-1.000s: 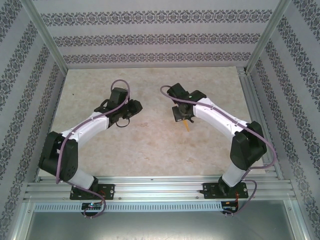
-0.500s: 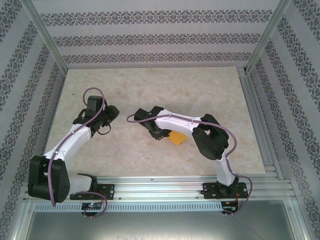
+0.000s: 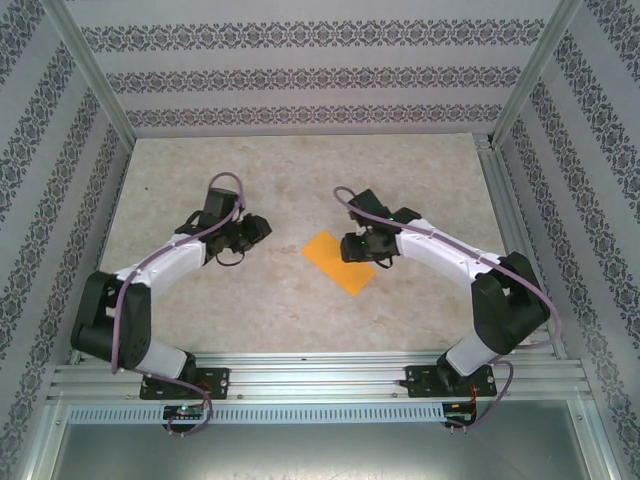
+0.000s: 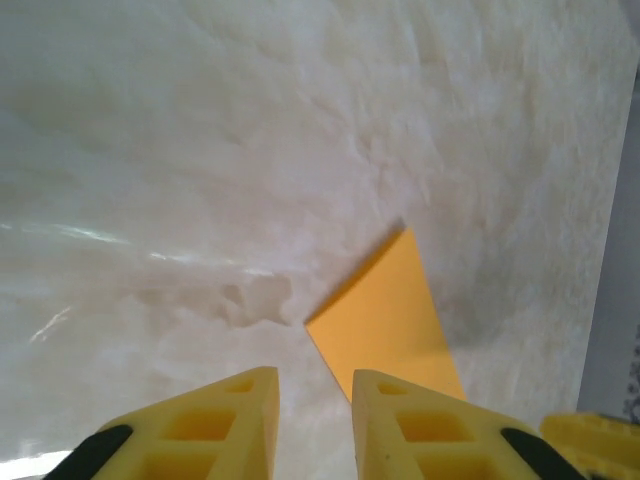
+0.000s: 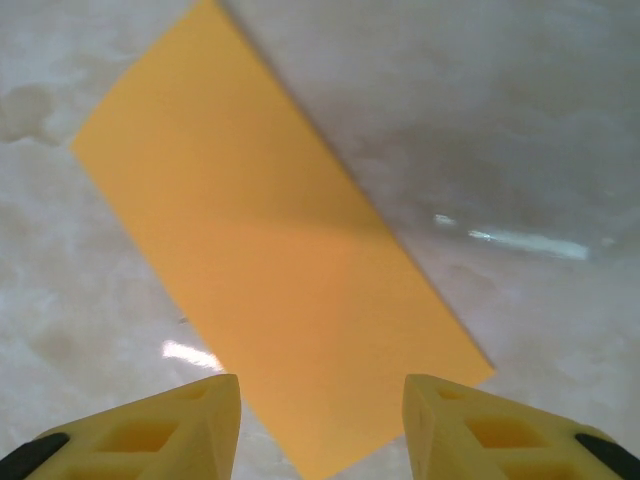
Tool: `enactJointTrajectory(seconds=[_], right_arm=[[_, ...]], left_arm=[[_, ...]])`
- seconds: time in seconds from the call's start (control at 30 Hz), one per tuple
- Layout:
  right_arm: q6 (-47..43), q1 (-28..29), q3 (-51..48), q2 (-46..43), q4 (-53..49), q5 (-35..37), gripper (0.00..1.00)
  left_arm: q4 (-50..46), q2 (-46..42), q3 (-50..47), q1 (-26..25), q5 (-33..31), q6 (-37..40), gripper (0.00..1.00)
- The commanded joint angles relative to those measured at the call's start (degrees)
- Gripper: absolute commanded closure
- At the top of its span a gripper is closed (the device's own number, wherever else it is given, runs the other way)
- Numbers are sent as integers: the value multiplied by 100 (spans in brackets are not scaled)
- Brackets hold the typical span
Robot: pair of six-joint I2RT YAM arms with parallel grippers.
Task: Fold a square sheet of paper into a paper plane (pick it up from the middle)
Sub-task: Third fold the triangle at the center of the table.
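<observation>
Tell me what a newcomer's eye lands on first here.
The thin orange-yellow sheet of paper lies flat in the middle of the pale marbled tabletop. The right gripper is at its right edge, with the jaws open. The left gripper points at it from the left, clear of it.

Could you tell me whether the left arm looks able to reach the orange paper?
Probably yes: the orange paper lies flat just ahead of the left gripper, with bare table between.

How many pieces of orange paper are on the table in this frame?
1. The orange paper lies flat on the table, between the left tool and right tool, nearer the right; none looks hidden.
</observation>
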Motion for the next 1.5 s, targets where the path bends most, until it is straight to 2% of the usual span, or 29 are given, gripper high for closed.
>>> enactJointTrajectory(seconds=[0.0,0.17,0.33,0.53,0.8,0.93,1.47], right_arm=[[417,-491,-807,-260,1066,-1033,53],[284,-1050,-1132,-212,1311,-1385,53],[22,-1201,-961,147,1323,-1421,53],[-210,-1237,-592,755,1334,-1854,53],[-389,-1220,-516,1024,1253,-2049,53],[-485,-1186,-631,960,1190,-2325,54],[-223,-1219,-1145,127,1162,-2407,59]], left_arm=[[299,626,542,-734,343,204,76],[273,1677,1229,-1422,393,56,82],[211,2263,1556,-1694,384,34,83],[56,2518,1556,-1732,235,-3,85],[-29,2799,1529,-1732,218,102,87],[-32,2857,1526,-1732,218,120,87],[-104,2721,1536,-1737,234,185,88]])
